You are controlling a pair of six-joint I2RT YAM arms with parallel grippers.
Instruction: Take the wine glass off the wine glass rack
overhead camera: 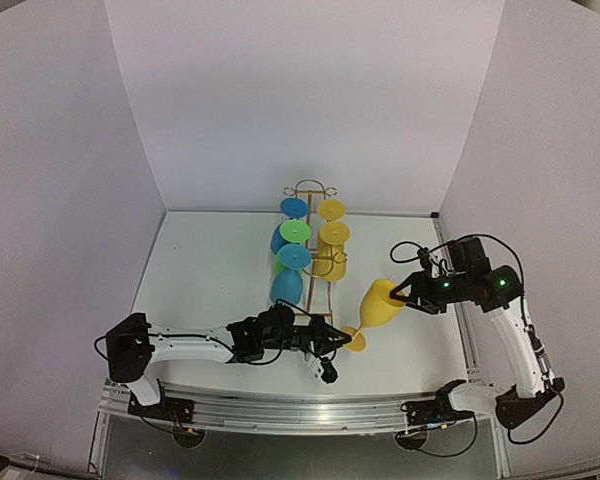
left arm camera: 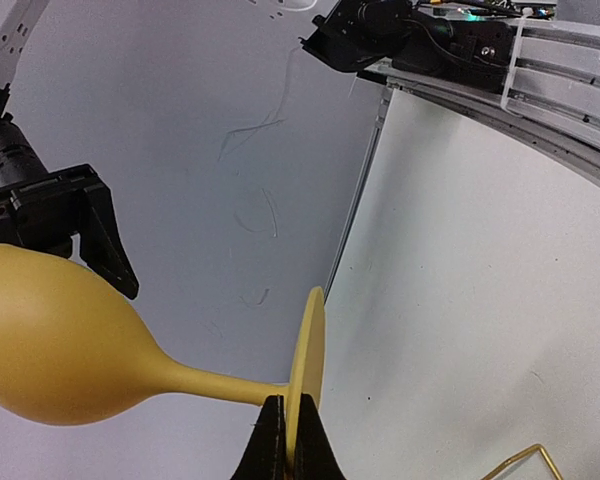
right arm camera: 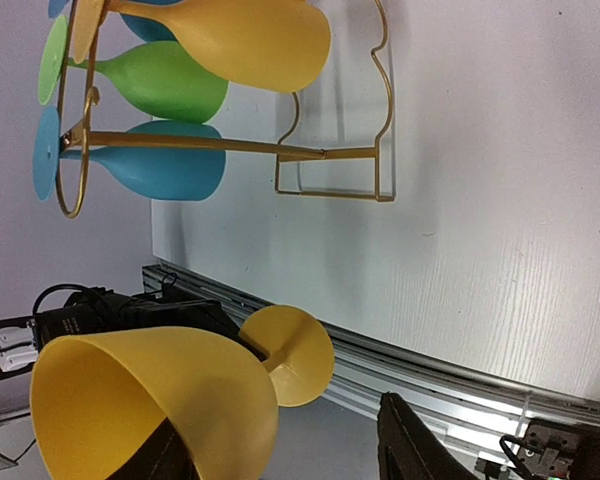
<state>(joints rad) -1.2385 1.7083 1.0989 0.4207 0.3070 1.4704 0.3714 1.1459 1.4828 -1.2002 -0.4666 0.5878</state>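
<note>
Glass (left arm camera: 60,350) foot clamped, left end effector (left arm camera: 288,435)

White arms (overhead camera: 185,346) w/ blk joints (overhead camera: 130,345), blk cables (overhead camera: 408,247)

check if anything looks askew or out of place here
Only the yellow wine glass: tipped sideways, clear of the rack, foot pinched by the left hand, bowl between the open fingers of the right hand. Nothing spilled or broken.
</note>
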